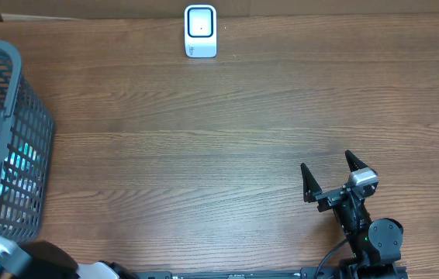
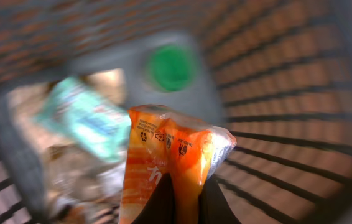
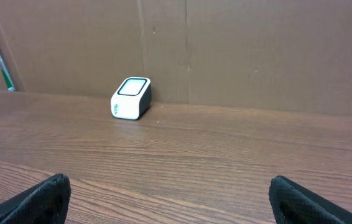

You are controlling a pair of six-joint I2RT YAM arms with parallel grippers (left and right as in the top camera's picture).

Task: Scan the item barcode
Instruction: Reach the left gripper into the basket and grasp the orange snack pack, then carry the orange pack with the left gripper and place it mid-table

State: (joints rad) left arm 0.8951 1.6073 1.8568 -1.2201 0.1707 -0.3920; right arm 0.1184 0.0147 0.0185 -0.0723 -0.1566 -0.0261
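left gripper [image 2: 181,198]: clamped tight on the orange packet [image 2: 175,155], both dark fingers [image 2: 156,205] at bottom centre of the left wrist view, pinching the packet's lower end

packet stands up from the jaws toward frame centre, crinkled and glossy, small round printed marks near its top edge; print too small to read

packet and gripper are above the basket [image 2: 288,93]; grey mesh walls fill the right side and top of that view

below the packet, on the basket floor: a green cap [image 2: 171,67] on a white container, upper centre, and a teal packet [image 2: 83,118] left of centre, lying tilted. Background is motion-blurred, other contents at lower left not identifiable

overhead: basket sits at the left edge of the frame, green cap showing through its open top. Left arm body is in the lower left corner, its gripper not distinguishable there

right gripper [image 1: 330,172]: jaws spread wide, holding nothing, lower right of the overhead frame over bare table [image 1: 204,139], fingers pointing toward the top of the frame

scanner [image 1: 200,31]: small white box with dark window, top centre of the overhead frame at the table's far edge, against the brown cardboard wall [image 3: 257,50]. Right wrist view has it left of centre, well apart from the open fingertips in the bottom corners

scanner and orange packet are well apart
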